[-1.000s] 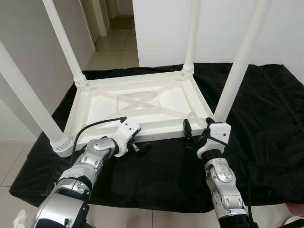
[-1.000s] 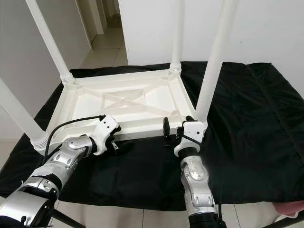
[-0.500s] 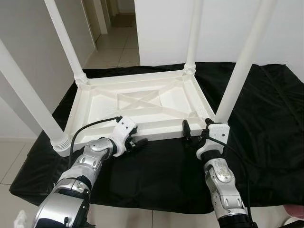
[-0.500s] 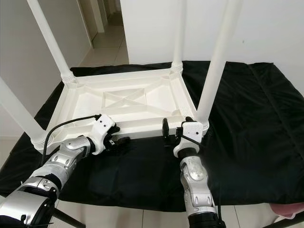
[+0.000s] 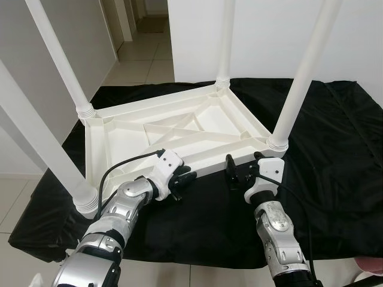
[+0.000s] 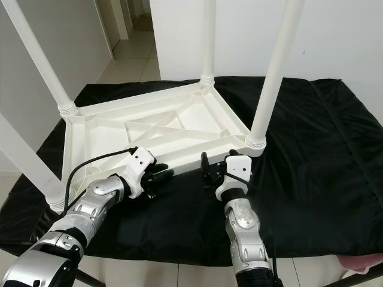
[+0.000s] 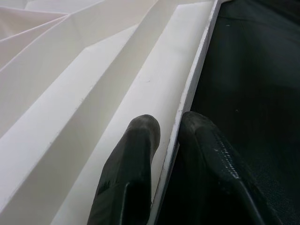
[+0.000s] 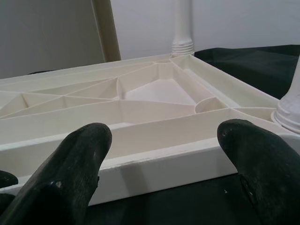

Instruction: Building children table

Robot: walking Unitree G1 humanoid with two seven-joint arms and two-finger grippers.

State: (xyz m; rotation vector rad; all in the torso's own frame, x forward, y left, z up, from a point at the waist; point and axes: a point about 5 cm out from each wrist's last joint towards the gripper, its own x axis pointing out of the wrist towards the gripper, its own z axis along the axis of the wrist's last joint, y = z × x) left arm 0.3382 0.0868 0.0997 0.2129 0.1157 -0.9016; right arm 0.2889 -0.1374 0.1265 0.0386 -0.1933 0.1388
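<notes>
Upturned white plastic children's table (image 5: 173, 128) lying on the black cloth (image 5: 335, 155), four legs pointing up; left gripper (image 7: 169, 129) pinching its near rim. Right gripper (image 5: 239, 170) spread wide just before that same rim, near the front right leg (image 5: 299, 84).

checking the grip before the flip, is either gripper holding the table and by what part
The left gripper pinches the near rim of the upturned table, one finger inside, one outside. The right gripper is open at that rim, holding nothing.
</notes>
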